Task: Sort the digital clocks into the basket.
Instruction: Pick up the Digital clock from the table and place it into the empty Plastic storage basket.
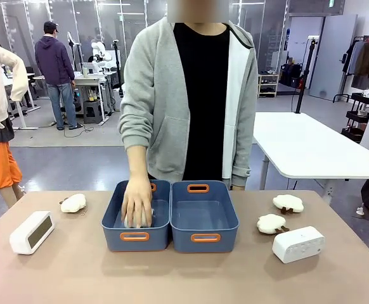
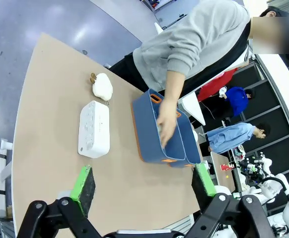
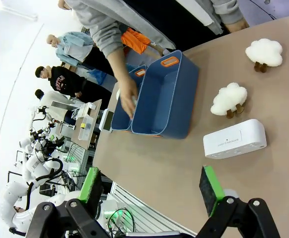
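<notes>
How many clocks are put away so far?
None yet. The grey-screen clock and the dotted clock sit on the table, outside the left basket and right basket. A person's hand is in the left basket; the left gripper and right gripper are open, empty. Both clocks remain.

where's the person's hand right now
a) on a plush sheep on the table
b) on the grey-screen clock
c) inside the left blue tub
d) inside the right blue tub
c: in the front view the person's hand reaches down inside the left blue tub, well away from the grey-screen clock lying on the table.
</notes>
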`<state>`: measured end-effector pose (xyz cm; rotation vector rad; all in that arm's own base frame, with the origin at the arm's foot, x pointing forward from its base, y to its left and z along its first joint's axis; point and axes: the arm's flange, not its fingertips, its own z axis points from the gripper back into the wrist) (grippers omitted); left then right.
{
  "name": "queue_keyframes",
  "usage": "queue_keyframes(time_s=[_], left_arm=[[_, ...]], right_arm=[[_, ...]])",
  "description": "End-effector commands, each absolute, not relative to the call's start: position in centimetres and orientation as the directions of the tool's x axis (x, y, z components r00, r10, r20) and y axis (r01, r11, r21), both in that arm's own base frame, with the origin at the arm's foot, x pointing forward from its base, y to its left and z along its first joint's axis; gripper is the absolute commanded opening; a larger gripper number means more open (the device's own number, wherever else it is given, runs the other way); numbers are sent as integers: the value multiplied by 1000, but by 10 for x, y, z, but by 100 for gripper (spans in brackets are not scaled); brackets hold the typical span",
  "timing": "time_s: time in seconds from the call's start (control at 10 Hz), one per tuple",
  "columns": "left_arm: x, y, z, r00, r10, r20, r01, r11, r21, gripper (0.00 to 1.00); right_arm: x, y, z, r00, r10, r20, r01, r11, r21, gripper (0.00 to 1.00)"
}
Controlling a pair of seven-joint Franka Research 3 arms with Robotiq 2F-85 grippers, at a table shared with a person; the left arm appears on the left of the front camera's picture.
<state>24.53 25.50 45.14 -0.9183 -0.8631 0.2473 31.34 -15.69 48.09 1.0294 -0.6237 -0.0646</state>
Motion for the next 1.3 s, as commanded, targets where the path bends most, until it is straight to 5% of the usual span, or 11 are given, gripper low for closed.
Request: queue_keyframes(time_s=[0.0,0.2,0.4,0.6,0.8,0.9,1.0,1.1,1.2], left_arm=[[247,258,451,637,525,564,189,603,-775,100],[247,258,451,637,525,564,189,603,-775,100],[247,258,451,637,525,564,189,603,-775,100],[247,258,451,637,525,564,189,603,-775,100],[247,258,451,637,525,564,189,603,-775,100],[247,258,451,637,525,564,189,603,-775,100],[247,258,451,637,525,564,189,603,-775,100],[247,258,451,637,525,564,189,603,-775,100],[247,258,451,637,525,564,189,603,-775,100]], right_arm=[[313,-157,481,826,-334,454,-234,529,815,100],[354,-120,491,720,210,661,-553,748,366,100],[401,-78,475,547,502,670,-709,704,51,100],[421,-30,451,394,705,590,-832,546,-97,100],[414,-7,447,366,797,481,-879,466,-103,100],[420,-9,456,514,651,558,-811,581,70,100],[420,-9,456,514,651,558,-811,581,70,100],[422,3,449,429,751,501,-865,502,-12,100],[423,4,445,179,864,470,-968,241,-73,100]])
